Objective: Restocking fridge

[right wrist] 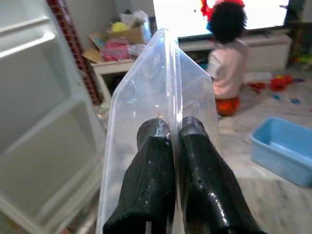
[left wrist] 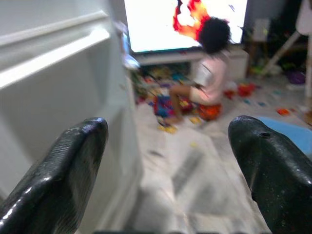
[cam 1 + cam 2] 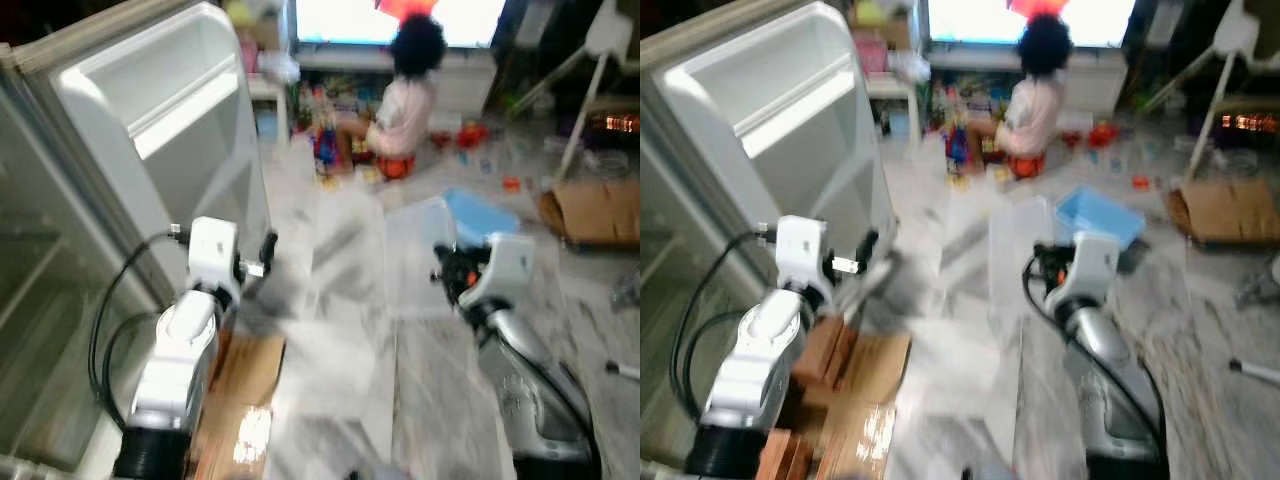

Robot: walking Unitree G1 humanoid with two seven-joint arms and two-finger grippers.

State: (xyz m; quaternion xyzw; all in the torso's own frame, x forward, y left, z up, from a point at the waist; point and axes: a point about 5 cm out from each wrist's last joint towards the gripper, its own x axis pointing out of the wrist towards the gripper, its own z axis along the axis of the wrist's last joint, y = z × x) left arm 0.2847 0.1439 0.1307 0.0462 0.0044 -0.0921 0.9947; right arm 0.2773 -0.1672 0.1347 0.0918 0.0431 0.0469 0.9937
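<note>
Right tool [image 1: 173,130] pinches thin clear plastic container [image 1: 146,97].

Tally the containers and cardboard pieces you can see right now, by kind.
Clear plastic container, pinched by the right gripper: 1
Blue plastic bin on the floor: 1
Brown flattened cardboard pieces: 2
Total: 4

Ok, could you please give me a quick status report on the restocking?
Right end effector shut on clear plastic container. Left end effector open, empty, beside open fridge door. Person seated on floor ahead.
</note>
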